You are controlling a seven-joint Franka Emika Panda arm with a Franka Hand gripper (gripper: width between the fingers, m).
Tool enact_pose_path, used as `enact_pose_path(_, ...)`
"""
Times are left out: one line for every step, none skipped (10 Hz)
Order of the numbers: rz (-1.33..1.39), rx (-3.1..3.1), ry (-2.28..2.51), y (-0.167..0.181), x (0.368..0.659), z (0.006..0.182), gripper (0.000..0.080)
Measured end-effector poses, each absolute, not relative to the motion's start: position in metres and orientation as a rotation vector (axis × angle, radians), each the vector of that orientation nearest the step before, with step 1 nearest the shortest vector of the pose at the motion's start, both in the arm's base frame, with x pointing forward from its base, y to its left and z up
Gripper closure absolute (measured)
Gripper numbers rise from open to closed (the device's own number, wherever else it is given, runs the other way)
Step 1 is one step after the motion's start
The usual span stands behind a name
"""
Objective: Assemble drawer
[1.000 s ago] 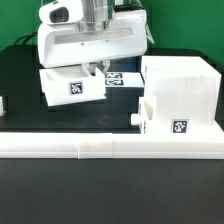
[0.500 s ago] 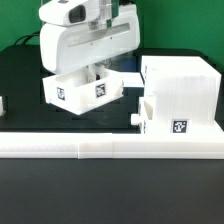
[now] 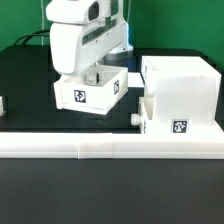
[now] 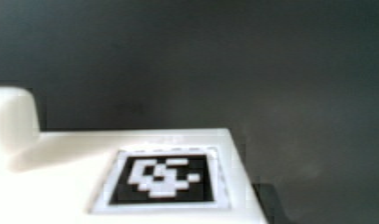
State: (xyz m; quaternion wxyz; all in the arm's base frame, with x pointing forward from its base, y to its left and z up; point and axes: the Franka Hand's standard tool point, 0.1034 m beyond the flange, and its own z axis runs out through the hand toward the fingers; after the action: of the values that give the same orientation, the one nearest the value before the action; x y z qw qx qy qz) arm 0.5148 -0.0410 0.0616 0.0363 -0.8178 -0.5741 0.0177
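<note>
My gripper (image 3: 97, 76) reaches down into a small white tray (image 3: 88, 95) and is shut on its wall, holding it tilted above the black table. The tray has tags on its front and side. It hangs just to the exterior view's left of the large white housing (image 3: 185, 85). A second small tray (image 3: 152, 115) with a round knob (image 3: 136, 117) sits part way in the housing's lower opening. In the wrist view the held tray's tagged face (image 4: 165, 180) fills the lower part, with a rounded white part (image 4: 12, 115) beside it.
The long low white border rail (image 3: 110, 146) runs across the front of the table. A small white part (image 3: 2, 103) shows at the exterior view's left edge. The table is black (image 4: 221, 60).
The gripper has turned nearly in place, carrying the small tray. The tray has turned and now sits closer to the housing.
</note>
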Motion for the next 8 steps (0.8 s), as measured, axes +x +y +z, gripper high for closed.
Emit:
enact_pose_path(0.06, -2.435, -1.88, -0.042, 0.516, 0.062, 0.0757)
enact_pose_path(0.07, -2.312, -2.048, -0.044, 0.52, 0.062, 0.0757)
enact_pose_path(0.072, -2.243, -2.129, -0.045, 0.521, 0.062, 0.0757)
enact_pose_path(0.074, -2.241, -2.129, -0.045, 0.52, 0.061, 0.0757)
enact_pose_path(0.075, -2.244, -2.125, -0.045, 0.52, 0.061, 0.0757)
enact_pose_path(0.074, -2.243, -2.126, -0.045, 0.521, 0.061, 0.0757)
enact_pose_path(0.068, -2.242, -2.132, -0.043, 0.525, 0.062, 0.0757)
enact_pose_path(0.064, -2.241, -2.135, -0.042, 0.531, 0.062, 0.0757)
